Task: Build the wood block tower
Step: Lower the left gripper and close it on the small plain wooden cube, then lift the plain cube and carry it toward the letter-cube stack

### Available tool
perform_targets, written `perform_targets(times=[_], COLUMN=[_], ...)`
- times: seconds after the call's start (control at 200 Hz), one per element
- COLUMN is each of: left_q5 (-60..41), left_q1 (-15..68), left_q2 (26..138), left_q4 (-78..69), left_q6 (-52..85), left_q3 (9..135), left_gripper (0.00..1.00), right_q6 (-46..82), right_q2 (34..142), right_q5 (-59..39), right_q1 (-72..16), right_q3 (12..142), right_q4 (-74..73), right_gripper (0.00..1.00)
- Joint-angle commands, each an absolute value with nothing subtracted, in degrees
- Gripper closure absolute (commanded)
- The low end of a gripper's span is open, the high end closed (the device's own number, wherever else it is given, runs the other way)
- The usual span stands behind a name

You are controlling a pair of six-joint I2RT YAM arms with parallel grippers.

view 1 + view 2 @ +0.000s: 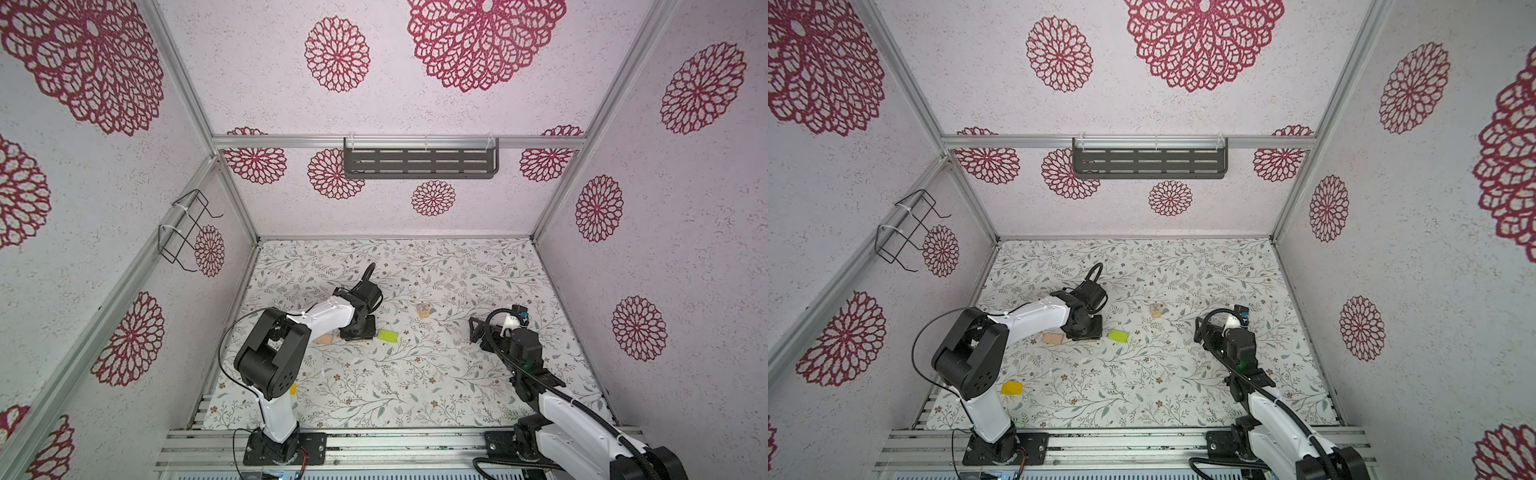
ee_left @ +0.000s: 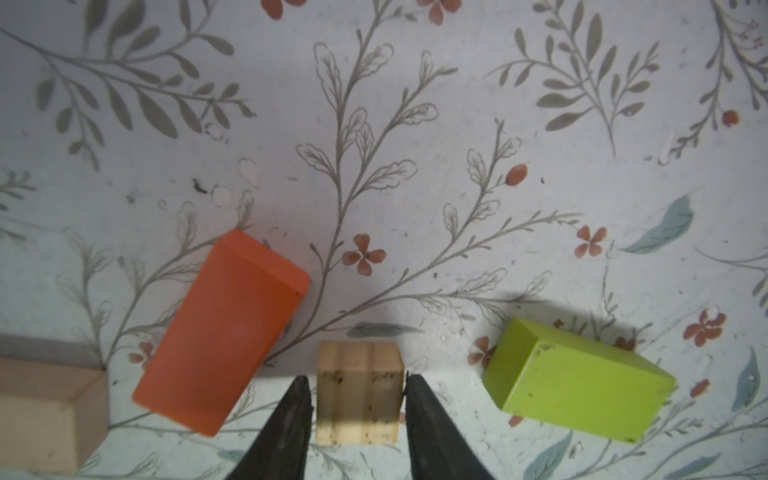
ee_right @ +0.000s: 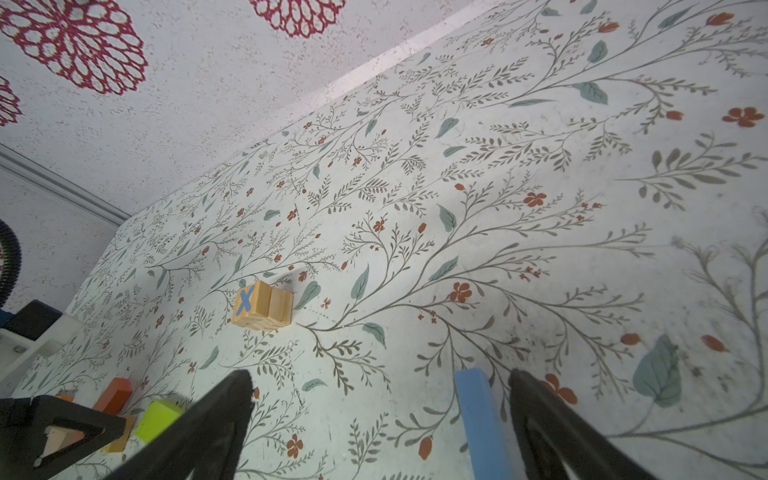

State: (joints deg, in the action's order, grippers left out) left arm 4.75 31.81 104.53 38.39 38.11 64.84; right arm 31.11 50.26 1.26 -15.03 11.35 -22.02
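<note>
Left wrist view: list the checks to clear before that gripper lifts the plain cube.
1. The plain cube sits centred in the left gripper: ok.
2. Both fingers press the cube: cannot tell; a sliver shows at one side.
3. The orange block clears the fingers: ok.
4. The green block clears the fingers: ok.
5. The right gripper is open and away from this cube: ok.

Left claw (image 2: 357, 379) points down, jaws narrowly apart; right claw (image 3: 380, 374) gapes wide.
</note>
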Motion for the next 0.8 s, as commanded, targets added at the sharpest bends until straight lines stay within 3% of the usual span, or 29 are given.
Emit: perform_targets(times=[0.0, 0.215, 0.465, 0.796], left_q5=[5.44, 6.55, 6.55, 6.91], left_q1=[31.38, 31.38, 31.56, 32.22], left_q2=[106.03, 106.49, 105.78, 105.60], left_q4=[37.95, 38.72, 40.59, 52.34], left_q6=[37.90, 38.11, 38.05, 38.94], left_q3=[64.77, 65.34, 67.34, 80.17], left_gripper=[0.59, 0.57, 0.64, 0.63], right_q6=[31.79, 31.79, 31.80, 33.75], right_q2=[50.15, 49.82, 49.48, 53.23], right_q5=[1.05, 1.02, 0.93, -1.23], right_q1=[-14.77, -14.77, -14.74, -14.68], right_q3=[13.45, 13.41, 13.51, 15.63], right_q4=[-23.25, -23.03, -22.70, -20.52], right_gripper=[0.01, 0.01, 0.01, 0.01])
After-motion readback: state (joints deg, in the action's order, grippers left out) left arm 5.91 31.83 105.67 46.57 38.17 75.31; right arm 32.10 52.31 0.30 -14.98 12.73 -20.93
